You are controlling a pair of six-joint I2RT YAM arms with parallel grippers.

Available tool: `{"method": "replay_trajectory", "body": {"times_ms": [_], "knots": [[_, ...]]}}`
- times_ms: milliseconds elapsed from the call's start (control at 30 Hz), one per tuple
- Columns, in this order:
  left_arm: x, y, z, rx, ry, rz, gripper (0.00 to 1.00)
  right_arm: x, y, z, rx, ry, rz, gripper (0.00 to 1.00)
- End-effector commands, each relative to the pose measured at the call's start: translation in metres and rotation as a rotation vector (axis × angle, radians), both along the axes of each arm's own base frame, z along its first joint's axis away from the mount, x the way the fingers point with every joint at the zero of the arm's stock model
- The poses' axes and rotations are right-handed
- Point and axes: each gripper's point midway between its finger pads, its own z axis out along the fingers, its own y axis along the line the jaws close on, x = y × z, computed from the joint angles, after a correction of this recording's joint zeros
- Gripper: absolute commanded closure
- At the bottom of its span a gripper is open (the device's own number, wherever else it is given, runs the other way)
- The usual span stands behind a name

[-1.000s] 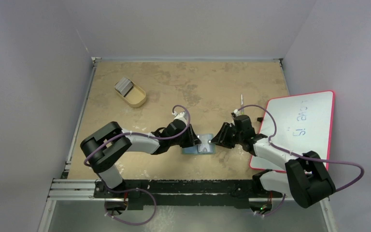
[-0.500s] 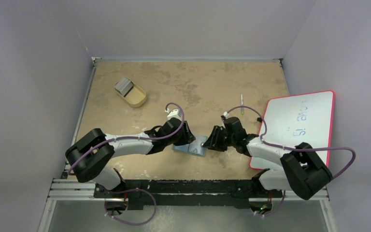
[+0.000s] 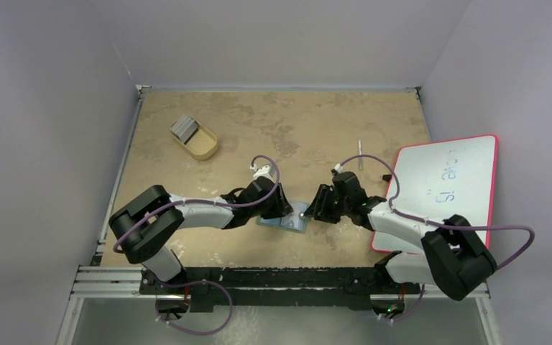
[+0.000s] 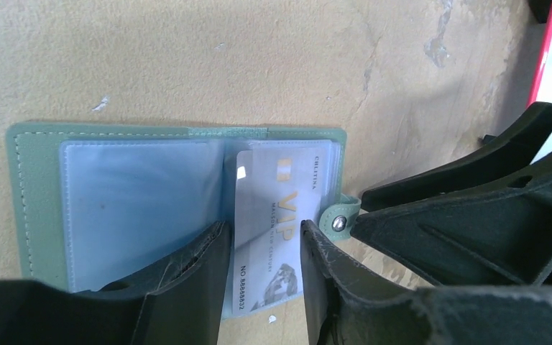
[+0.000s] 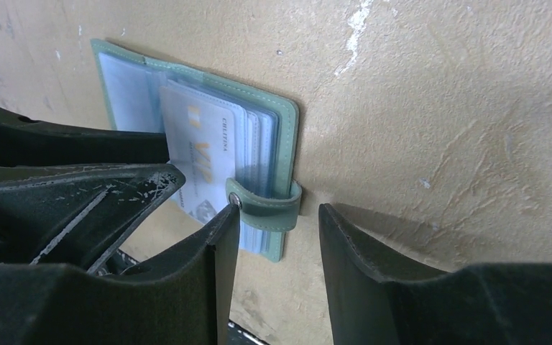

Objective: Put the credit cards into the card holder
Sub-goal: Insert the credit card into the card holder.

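1. Top external view: the wallet [image 3: 284, 224] lies open and flat on the table [image 3: 330, 129], near its front centre. It sits between the left gripper [image 3: 286, 211] and the right gripper [image 3: 309, 213], which close on it from opposite sides.
2. Left wrist view: one card [image 4: 277, 208] lies face up in the wallet's right-hand sleeves. Its far end is inside the wallet's outline and so is its near end, toward the left gripper. The left-hand sleeve [image 4: 136, 201] shows no card.
3. Governing relation: the card's long axis runs in line with the left gripper's reach, straight away from its fingers [image 4: 187, 287]. The left arm is the nearer one to the card.
4. Left gripper: the jaws are about half open, one finger along each long edge of the card. It appears to hold nothing, though contact at those edges cannot be made out.
5. Right wrist view: the right gripper's jaws are about half open and empty. One finger is at the snap of the strap [image 5: 266, 205], and the other is over bare table just beside the wallet's outer edge.
6. Judgement: the card is already fully seated. A push off its axis would skew it or slide the wallet toward the right gripper.
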Motion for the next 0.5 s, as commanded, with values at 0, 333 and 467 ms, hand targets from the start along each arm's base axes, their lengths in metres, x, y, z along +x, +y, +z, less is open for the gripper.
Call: {"method": "replay_trajectory", "body": {"times_ms": [0,333,467], "knots": [[0.010,-0.020,0.022,-0.064,-0.063,-0.044,0.61,0.011,0.002,0.006,-0.013,-0.032,-0.010,0.52],[0.010,-0.024,0.025,-0.049,-0.088,-0.080,0.73,0.017,0.007,-0.003,-0.009,-0.036,0.000,0.57],[0.009,-0.031,0.030,-0.062,-0.107,-0.103,0.73,0.018,0.008,-0.007,-0.008,-0.031,0.003,0.58]]}}
